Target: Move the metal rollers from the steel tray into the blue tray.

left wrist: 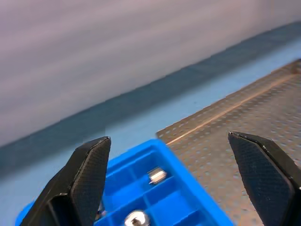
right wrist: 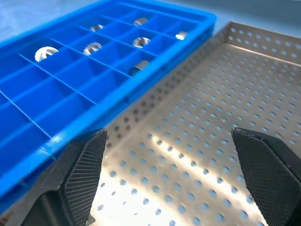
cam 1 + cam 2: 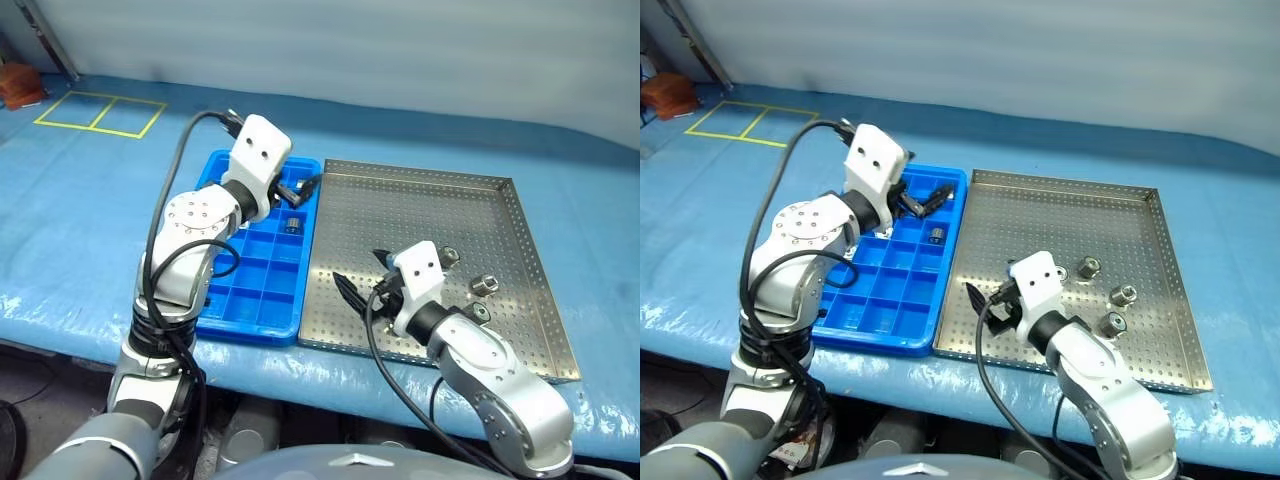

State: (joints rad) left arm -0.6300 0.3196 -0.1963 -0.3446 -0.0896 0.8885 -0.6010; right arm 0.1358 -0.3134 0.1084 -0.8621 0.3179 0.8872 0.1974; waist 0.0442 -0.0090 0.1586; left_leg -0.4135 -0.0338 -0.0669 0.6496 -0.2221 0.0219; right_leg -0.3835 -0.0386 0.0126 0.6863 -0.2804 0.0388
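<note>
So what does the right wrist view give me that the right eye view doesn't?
Right wrist adds: a close look at several rollers lying in separate cells at the far end of the blue tray, framed by the open right fingers.
Right eye adds: three more rollers in the steel tray beside the right arm, and the left gripper open over the blue tray's far end.
Both: the two trays side by side, the near cells bare.

We see three shiny metal rollers lying apart near the right edge of the perforated steel tray. Several more sit in separate compartments of the blue tray, just beside its left edge.
</note>
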